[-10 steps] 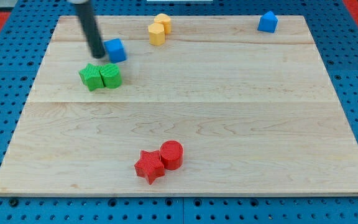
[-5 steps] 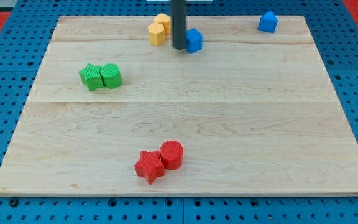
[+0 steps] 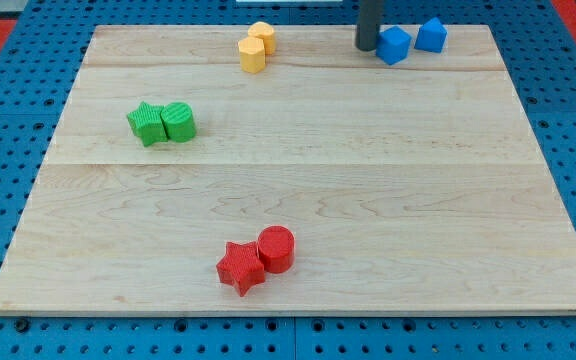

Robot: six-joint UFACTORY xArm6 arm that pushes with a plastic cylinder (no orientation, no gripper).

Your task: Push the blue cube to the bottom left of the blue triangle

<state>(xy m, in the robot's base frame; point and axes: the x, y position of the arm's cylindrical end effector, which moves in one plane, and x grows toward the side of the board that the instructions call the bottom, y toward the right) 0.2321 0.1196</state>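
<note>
The blue cube (image 3: 395, 46) sits near the board's top edge at the view's upper right. The blue triangle (image 3: 430, 35) is just to its right and slightly higher, a small gap apart. My tip (image 3: 368, 47) is at the cube's left side, touching or nearly touching it. The dark rod rises from there out of the view's top.
Two yellow blocks (image 3: 256, 47) stand together at the top centre. A green star (image 3: 146, 123) and a green cylinder (image 3: 179, 121) touch at the left. A red star (image 3: 239, 267) and a red cylinder (image 3: 276, 248) touch at the bottom centre. The wooden board (image 3: 298, 180) lies on a blue pegboard.
My tip has pushed the blue cube to the right along the top of the board, from beside the green blocks, past the yellow blocks, to just left of the blue triangle.
</note>
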